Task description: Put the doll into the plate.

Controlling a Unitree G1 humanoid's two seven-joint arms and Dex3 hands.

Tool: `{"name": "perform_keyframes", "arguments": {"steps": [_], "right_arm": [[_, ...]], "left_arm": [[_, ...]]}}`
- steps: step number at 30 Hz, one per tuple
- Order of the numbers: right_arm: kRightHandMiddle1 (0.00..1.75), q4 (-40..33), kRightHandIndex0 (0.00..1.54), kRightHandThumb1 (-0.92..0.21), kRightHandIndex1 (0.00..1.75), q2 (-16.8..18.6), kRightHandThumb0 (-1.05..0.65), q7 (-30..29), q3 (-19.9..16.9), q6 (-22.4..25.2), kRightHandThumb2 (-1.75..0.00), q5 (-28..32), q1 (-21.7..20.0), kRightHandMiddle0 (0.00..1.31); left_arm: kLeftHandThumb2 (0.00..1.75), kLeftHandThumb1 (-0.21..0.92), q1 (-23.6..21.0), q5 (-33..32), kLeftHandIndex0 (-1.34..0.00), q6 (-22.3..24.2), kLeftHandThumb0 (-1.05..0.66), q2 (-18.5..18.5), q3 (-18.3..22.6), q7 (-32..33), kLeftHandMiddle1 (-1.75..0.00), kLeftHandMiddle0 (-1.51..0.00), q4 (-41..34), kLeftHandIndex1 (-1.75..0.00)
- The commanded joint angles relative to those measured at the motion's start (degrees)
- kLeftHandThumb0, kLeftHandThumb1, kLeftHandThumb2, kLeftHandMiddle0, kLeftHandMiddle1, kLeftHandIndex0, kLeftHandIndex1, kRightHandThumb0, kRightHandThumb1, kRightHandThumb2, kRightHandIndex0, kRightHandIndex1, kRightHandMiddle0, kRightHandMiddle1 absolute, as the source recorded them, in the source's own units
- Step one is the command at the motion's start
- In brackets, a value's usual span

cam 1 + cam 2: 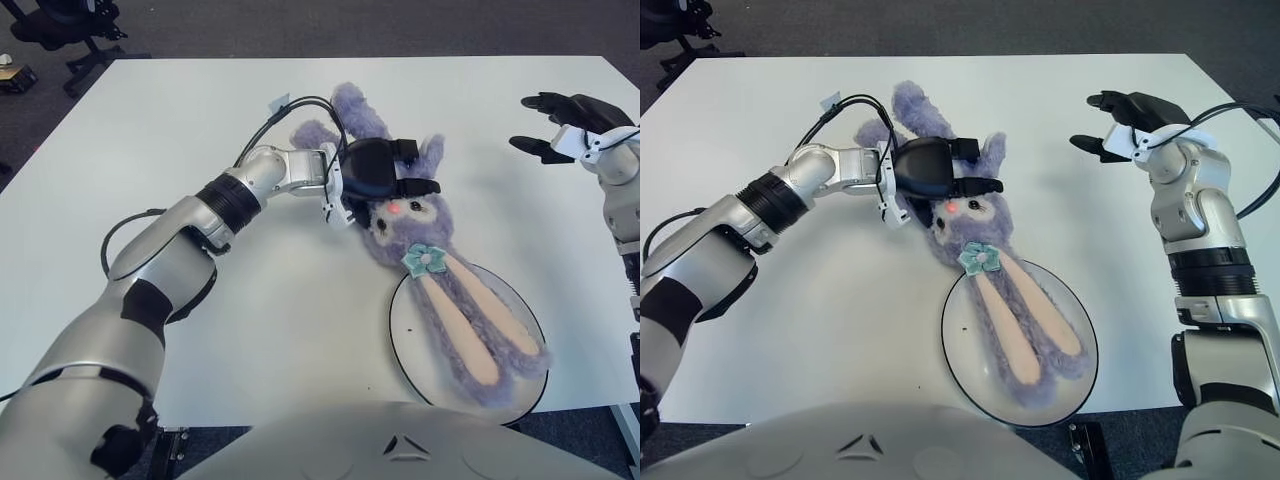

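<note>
Left robot hand (pixel 385 180) grips the doll (pixel 420 235), ears on the plate (pixel 410 345); right robot hand (pixel 1120 125) hovers open.

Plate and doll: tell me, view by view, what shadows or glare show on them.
Left eye view: the plate shows no bright glare, only a thin dark rim; soft shadow lies under the left hand gripping the doll. Right eye view: even light, faint shadow beside the doll's long ears on the plate; the right hand is raised, fingers open.

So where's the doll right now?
Centre of the white table: the doll's long ears lie in the plate, its head and body outside, gripped by the left hand.
</note>
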Motion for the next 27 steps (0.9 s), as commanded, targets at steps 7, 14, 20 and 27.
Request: {"name": "perform_keyframes", "arguments": {"steps": [7,14,20,27], "right_arm": [[0.03,-2.0,0.66,-0.92,0.05,-1.5,-0.6,1.2,-1.4,0.6,-0.62,1.1,0.2,0.44],[0.04,-2.9,0.69,-0.92,0.06,-1.8,-0.59,1.8,-1.7,0.8,-0.6,1.6,0.7,0.45],[0.05,-3.7,0.7,-0.92,0.06,-1.8,-0.58,3.0,-2.2,1.1,-0.59,2.6,1.2,0.48],[0.06,-5.6,0.73,-0.92,0.06,-1.4,-0.57,3.3,-2.6,1.0,-0.58,3.3,2.9,0.51]], "left_arm": [[0.28,0.9,-0.2,2.9,-0.46,-0.5,-0.01,1.7,-4.0,4.2,-0.06,-0.71,6.4,0.0],[0.39,0.86,-1.2,0.8,-0.47,-2.2,0.33,0.7,-4.7,4.6,-1.4,-0.48,10.2,-0.01],[0.78,0.67,-2.4,-0.3,-0.48,-2.6,0.37,0.2,-5.4,2.2,-1.64,-0.42,13.0,-0.01],[0.52,0.79,-3.2,0.6,-0.54,0.3,0.16,-0.1,-6.8,1.1,-1.54,-0.44,15.0,-0.83]]}}
